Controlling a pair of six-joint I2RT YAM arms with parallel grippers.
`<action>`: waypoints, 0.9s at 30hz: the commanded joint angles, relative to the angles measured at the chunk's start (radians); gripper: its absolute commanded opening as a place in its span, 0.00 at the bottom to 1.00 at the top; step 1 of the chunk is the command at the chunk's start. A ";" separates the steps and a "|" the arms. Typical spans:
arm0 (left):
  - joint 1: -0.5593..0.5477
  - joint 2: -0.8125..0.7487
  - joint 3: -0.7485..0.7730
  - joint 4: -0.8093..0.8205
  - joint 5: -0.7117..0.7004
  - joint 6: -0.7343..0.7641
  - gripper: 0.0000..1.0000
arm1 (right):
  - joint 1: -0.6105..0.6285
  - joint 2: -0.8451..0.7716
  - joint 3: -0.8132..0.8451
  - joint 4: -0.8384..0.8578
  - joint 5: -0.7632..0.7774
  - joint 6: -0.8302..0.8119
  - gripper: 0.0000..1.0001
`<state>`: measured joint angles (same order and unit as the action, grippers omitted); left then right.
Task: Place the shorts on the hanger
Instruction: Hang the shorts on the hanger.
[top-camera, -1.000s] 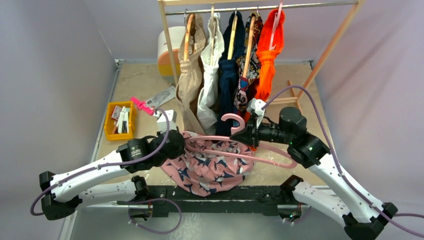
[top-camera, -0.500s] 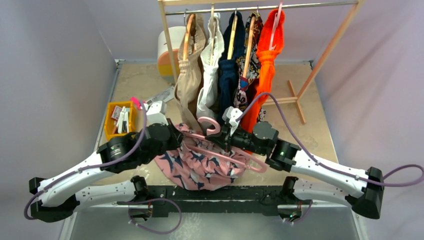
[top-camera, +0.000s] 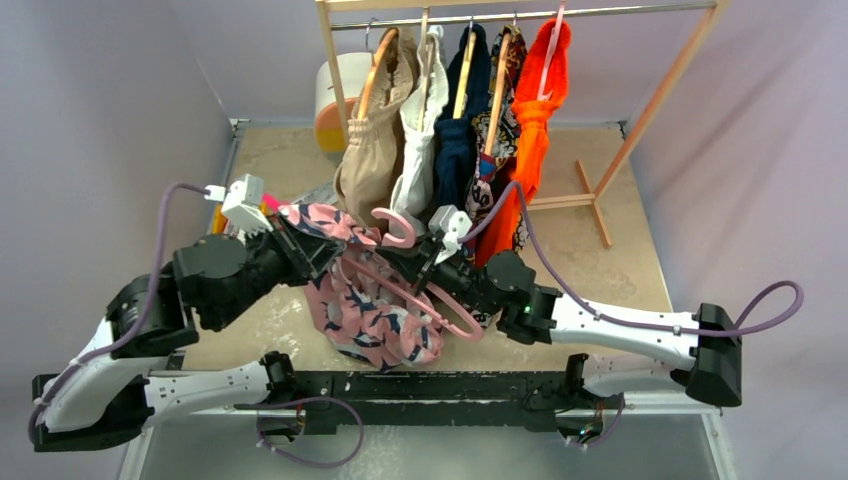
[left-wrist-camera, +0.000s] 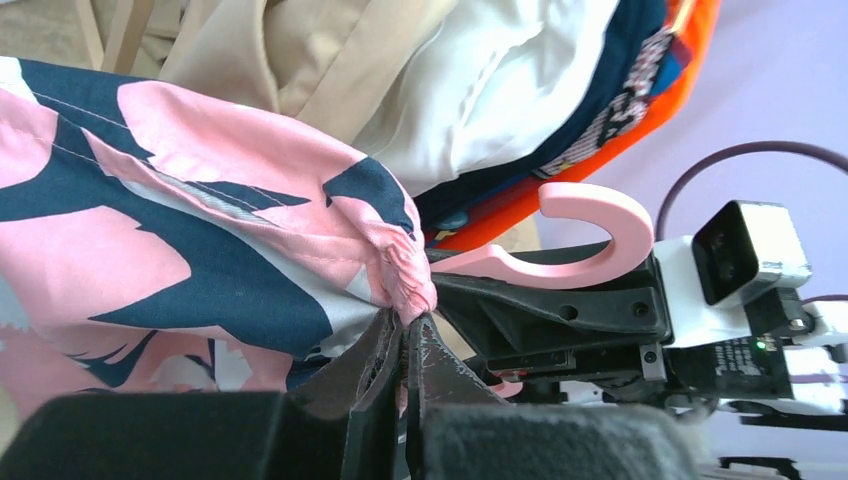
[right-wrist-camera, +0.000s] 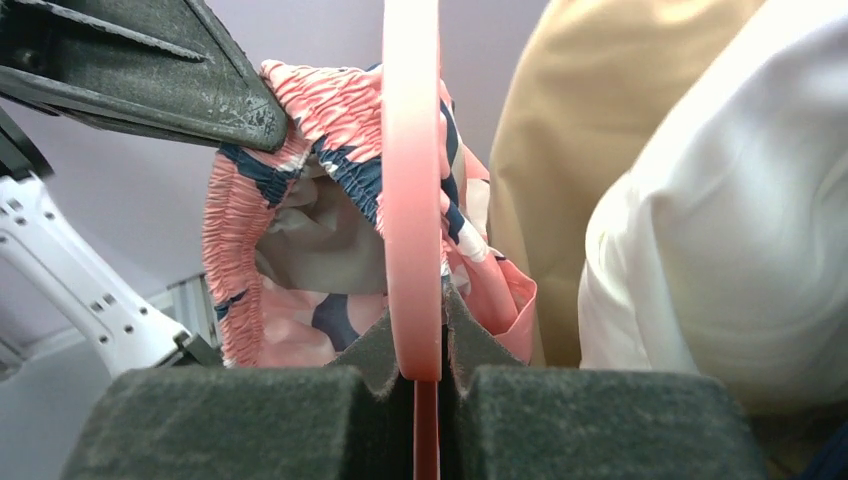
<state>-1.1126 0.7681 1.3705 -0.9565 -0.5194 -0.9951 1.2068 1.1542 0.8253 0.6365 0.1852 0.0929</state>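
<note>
The shorts (top-camera: 365, 300), pink with a navy-and-white print, hang lifted above the table. My left gripper (top-camera: 295, 235) is shut on their gathered waistband, seen pinched between the jaws in the left wrist view (left-wrist-camera: 408, 318). The pink hanger (top-camera: 405, 290) passes through the shorts, its hook (top-camera: 397, 228) pointing up. My right gripper (top-camera: 420, 262) is shut on the hanger near the hook. In the right wrist view the hanger (right-wrist-camera: 411, 180) stands upright between the jaws (right-wrist-camera: 415, 345), with the shorts' open waistband (right-wrist-camera: 300, 190) round it. The hook also shows in the left wrist view (left-wrist-camera: 590, 240).
A wooden garment rack (top-camera: 640, 110) stands behind with tan (top-camera: 375, 150), white (top-camera: 420, 140), navy (top-camera: 455, 140), patterned (top-camera: 500, 130) and orange (top-camera: 535, 110) garments close behind both grippers. A yellow bin (top-camera: 215, 222) is partly hidden by the left arm. A white-orange container (top-camera: 335, 100) stands at the back.
Both arms have moved left and up. The left gripper has lifted the shorts' waistband off the table; the right gripper has carried the hanger left, further into the shorts.
</note>
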 joint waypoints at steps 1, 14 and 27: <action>0.004 0.006 0.126 -0.014 0.005 0.051 0.00 | 0.015 -0.008 0.126 0.090 -0.013 -0.057 0.00; 0.004 0.219 0.498 0.016 -0.008 0.155 0.00 | 0.043 0.039 0.407 0.060 0.037 -0.251 0.00; 0.004 0.252 0.527 0.117 0.117 0.184 0.00 | 0.042 0.115 0.489 0.149 -0.033 -0.240 0.00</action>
<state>-1.1114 1.0340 1.8828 -0.9249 -0.4648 -0.8310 1.2453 1.3174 1.2881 0.6132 0.1825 -0.1246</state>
